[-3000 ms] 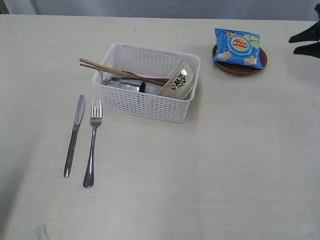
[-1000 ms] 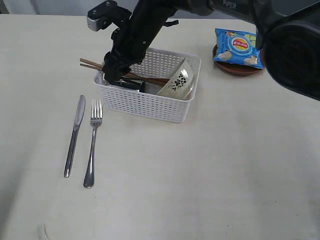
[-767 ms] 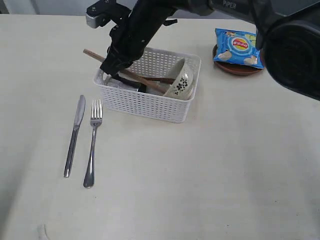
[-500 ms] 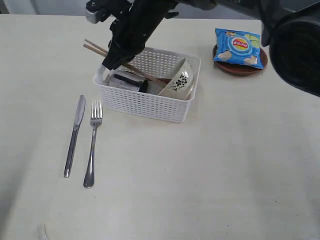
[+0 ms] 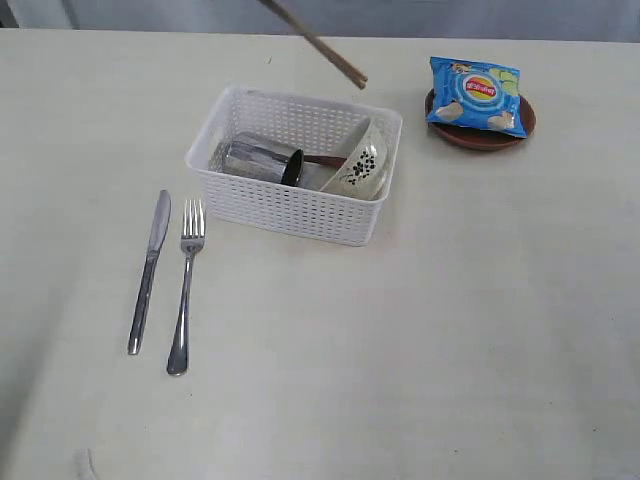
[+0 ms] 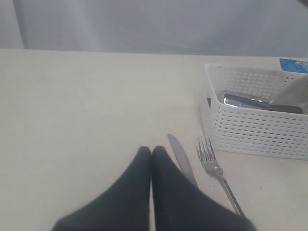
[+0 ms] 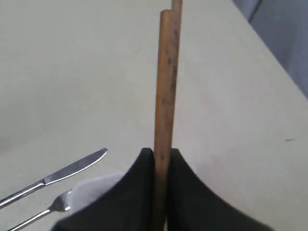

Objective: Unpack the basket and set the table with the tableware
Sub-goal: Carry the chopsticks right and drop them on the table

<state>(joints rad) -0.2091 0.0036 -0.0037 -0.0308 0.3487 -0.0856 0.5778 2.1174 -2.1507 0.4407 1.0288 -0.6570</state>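
Right now the right gripper (image 7: 161,156) is pinching a pair of brown chopsticks (image 7: 166,82) between its narrow jaws, and the sticks are pointing away from it, side by side. Only the right wrist view is showing this grip. The exterior view is catching just the free end of the chopsticks, slanting in the air by the far edge of the tabletop (image 5: 450,330), beyond the basket (image 5: 290,210).

The left gripper (image 6: 151,154) is showing in the left wrist view alone, with its jaws pressed together on nothing, hanging high above the tabletop, well short of the knife (image 5: 148,272).

The knife and the fork (image 5: 185,290) are lying side by side, close but apart, on the tabletop by the near left corner of the basket. All three views are picking them up.

The white basket is sitting toward the far edge of the tabletop, left of the middle. A steel cup (image 5: 260,158) is lying on its side inside it. A cream bowl (image 5: 360,165) with black flower marks is leaning against the right wall. A reddish-brown spoon (image 5: 325,160) is poking out between them.

Near the far right corner, a dark round plate (image 5: 480,135) is carrying a blue chip bag (image 5: 477,95). The bag is bearing a red and yellow round logo, with print too small to read. The left wrist view is catching only a sliver of the blue bag.
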